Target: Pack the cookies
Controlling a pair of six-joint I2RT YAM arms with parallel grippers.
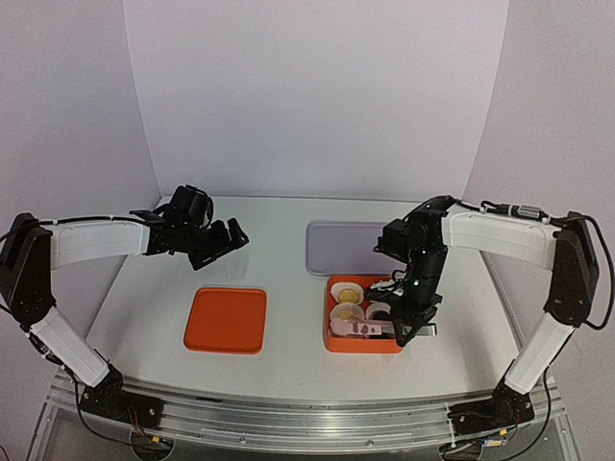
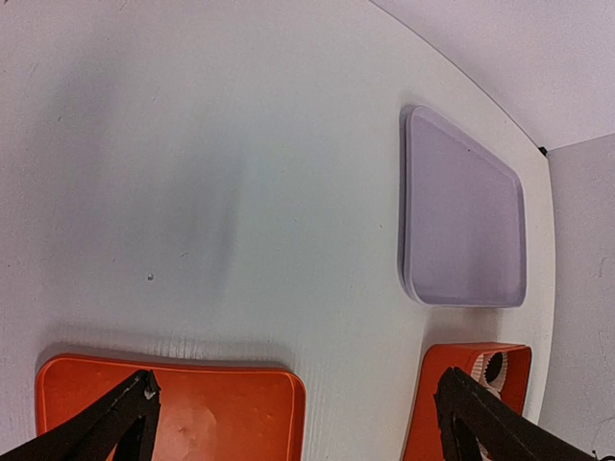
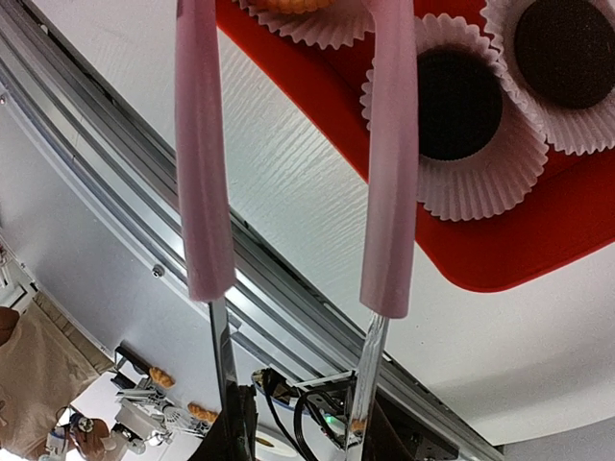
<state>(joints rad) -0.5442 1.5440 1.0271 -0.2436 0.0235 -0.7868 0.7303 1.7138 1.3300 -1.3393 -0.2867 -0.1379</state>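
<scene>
An orange box (image 1: 332,338) holds white paper cups with cookies. Two yellow cookies (image 1: 346,297) show at its left in the top view. In the right wrist view two dark cookies (image 3: 459,91) lie in cups, and the edge of a yellow cookie (image 3: 298,4) shows at the top. My right gripper (image 1: 411,325) is shut on pink-tipped metal tongs (image 3: 392,163), also seen in the top view (image 1: 365,328). The tongs' arms are spread over the box's near corner, with the yellow cookie's edge seen between them. My left gripper (image 1: 227,240) is open and empty, above the table behind an orange lid (image 1: 227,320).
A lavender tray (image 1: 346,248) lies behind the box and shows in the left wrist view (image 2: 466,221), as do the orange lid (image 2: 192,413) and the box's corner (image 2: 447,384). The table's front rail (image 3: 288,279) runs close by the box.
</scene>
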